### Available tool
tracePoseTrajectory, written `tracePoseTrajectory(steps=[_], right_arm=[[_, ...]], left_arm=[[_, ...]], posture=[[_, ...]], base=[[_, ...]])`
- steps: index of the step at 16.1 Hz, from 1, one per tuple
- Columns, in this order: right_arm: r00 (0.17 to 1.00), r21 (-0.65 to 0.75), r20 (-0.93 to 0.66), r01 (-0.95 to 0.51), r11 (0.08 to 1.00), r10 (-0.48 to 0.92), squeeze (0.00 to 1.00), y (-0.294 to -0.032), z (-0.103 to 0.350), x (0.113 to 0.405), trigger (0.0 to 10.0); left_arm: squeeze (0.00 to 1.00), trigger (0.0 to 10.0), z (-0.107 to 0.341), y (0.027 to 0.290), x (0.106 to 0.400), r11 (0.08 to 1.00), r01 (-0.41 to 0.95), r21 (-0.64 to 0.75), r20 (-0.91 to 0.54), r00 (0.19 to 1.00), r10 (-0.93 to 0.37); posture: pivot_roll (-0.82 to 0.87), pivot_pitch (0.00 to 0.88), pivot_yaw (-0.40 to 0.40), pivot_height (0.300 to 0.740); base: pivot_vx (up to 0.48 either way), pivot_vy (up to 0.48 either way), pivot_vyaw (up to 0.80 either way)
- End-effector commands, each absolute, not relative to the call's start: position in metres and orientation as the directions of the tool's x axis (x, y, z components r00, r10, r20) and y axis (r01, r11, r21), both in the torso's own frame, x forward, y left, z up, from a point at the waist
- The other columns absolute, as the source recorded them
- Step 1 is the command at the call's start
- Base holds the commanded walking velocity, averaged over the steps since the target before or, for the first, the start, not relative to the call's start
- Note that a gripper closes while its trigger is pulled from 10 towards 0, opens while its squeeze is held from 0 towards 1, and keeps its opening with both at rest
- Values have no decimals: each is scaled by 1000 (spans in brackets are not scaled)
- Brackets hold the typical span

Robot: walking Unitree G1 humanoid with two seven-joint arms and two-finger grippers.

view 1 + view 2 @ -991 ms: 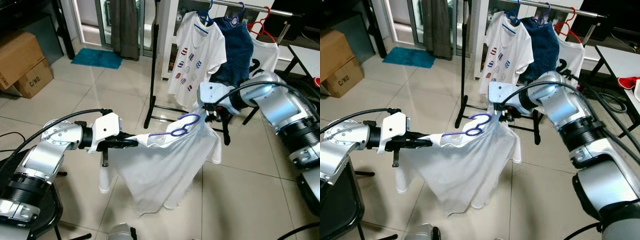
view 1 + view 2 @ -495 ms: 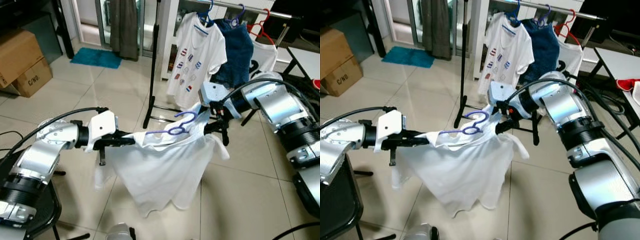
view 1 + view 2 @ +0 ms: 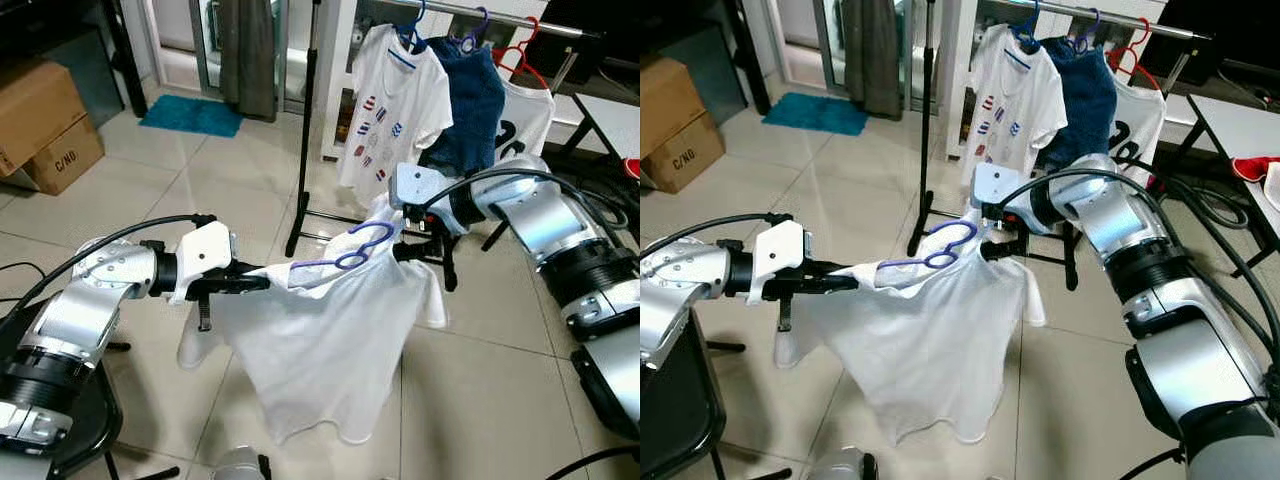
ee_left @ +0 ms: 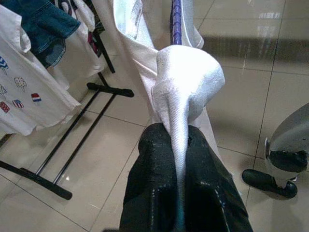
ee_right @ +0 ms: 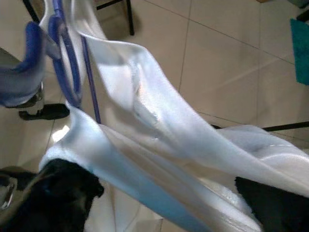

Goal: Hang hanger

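One of two grippers held a white shirt [image 3: 330, 340] on a purple hanger [image 3: 345, 256] stretched between them at mid-frame above the tiled floor [image 3: 480, 380].

The left gripper [image 3: 262, 283], left of centre, was clamped on one shoulder of the shirt, its black fingers [image 4: 159, 193] pinched tight on a fold of cloth; the right gripper [image 3: 405, 250], right of centre, was open around the opposite shoulder, with the hanger's hook rising between them. Farther back, at the top of the frame, a clothes rack [image 3: 306, 130] carried a printed white shirt [image 3: 385, 110], a blue garment [image 3: 470, 100] and a red hanger [image 3: 522, 55]; cardboard boxes [image 3: 45, 125] stood at upper left.
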State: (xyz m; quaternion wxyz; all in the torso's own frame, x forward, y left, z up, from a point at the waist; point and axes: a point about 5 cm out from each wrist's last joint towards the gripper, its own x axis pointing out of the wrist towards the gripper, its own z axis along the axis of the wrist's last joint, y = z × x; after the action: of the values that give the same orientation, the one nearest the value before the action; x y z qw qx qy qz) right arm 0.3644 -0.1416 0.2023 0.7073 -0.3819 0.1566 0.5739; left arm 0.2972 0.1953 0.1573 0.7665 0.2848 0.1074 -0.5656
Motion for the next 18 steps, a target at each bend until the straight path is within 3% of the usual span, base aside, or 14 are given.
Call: tracePoseTrajectory(steps=[1, 2, 3, 5, 7, 8, 10, 12, 13, 14, 15, 16, 17, 18], right_arm=[[261, -385, -676, -923, -27, 689, 1000, -147, 212, 359, 10000], [219, -377, -710, -921, -99, 669, 1000, -151, 212, 354, 10000], [140, -317, -725, -937, -146, 675, 0, -155, 216, 346, 10000], [150, -324, -734, -934, -148, 662, 0, -159, 220, 346, 10000], [286, -446, -757, -884, -144, 587, 0, -164, 222, 353, 10000], [289, -467, -737, -871, -152, 611, 0, -159, 225, 351, 10000], [491, -627, -676, -775, -79, 549, 0, -155, 226, 364, 10000], [569, -681, -596, -732, 19, 566, 0, -144, 217, 365, 10000], [544, -661, -609, -750, 10, 578, 0, -142, 209, 360, 10000], [449, -599, -662, -798, -63, 600, 0, -141, 200, 348, 10000], [404, -584, -702, -798, -149, 586, 0, -143, 194, 339, 10000], [510, -659, -688, -738, -149, 516, 0, -149, 195, 346, 10000], [497, -641, -698, -755, -140, 516, 0, -150, 192, 344, 10000], [410, -570, -743, -802, -178, 529, 0, -151, 188, 334, 10000]], left_arm=[[0, 0, 166, 195, 299, 194, 921, 339, -468, 344, -814], [0, 0, 167, 197, 300, 195, 920, 340, -470, 346, -812], [0, 0, 167, 198, 299, 194, 922, 335, -470, 343, -813], [0, 0, 167, 198, 299, 200, 923, 329, -467, 342, -815], [0, 0, 169, 200, 300, 219, 919, 327, -454, 356, -817], [0, 0, 169, 201, 300, 220, 919, 328, -456, 358, -815], [0, 0, 170, 202, 301, 231, 915, 331, -445, 367, -816], [0, 0, 172, 202, 302, 261, 905, 337, -422, 393, -817], [0, 0, 172, 203, 302, 275, 901, 334, -413, 403, -817], [0, 0, 172, 205, 302, 280, 899, 338, -419, 410, -810], [0, 0, 172, 207, 302, 281, 897, 340, -422, 413, -807], [0, 0, 174, 208, 303, 282, 897, 341, -422, 414, -807], [0, 0, 175, 208, 303, 283, 897, 341, -421, 415, -807], [0, 0, 175, 208, 304, 285, 896, 342, -420, 416, -807]], posture=[[0, 0, -76, 740], [-1, 0, -76, 740], [-3, 0, -75, 740], [-6, 0, -73, 740], [-9, 0, -73, 740], [-12, 0, -73, 740], [-13, 0, -77, 740], [-11, 0, -81, 740], [-11, 0, -81, 740], [-11, 0, -81, 740], [-11, 0, -81, 740], [-14, 0, -76, 740], [-14, 0, -76, 740], [-17, 0, -72, 740]], base=[[0, 0, 0], [0, 0, 0], [0, 0, 0], [0, 0, 0], [0, 0, 0], [0, 0, 0], [0, 0, 0], [0, 0, 0], [0, 0, 0], [0, 0, 0], [0, 0, 0], [0, 0, 0], [0, 0, 0], [0, 0, 0]])
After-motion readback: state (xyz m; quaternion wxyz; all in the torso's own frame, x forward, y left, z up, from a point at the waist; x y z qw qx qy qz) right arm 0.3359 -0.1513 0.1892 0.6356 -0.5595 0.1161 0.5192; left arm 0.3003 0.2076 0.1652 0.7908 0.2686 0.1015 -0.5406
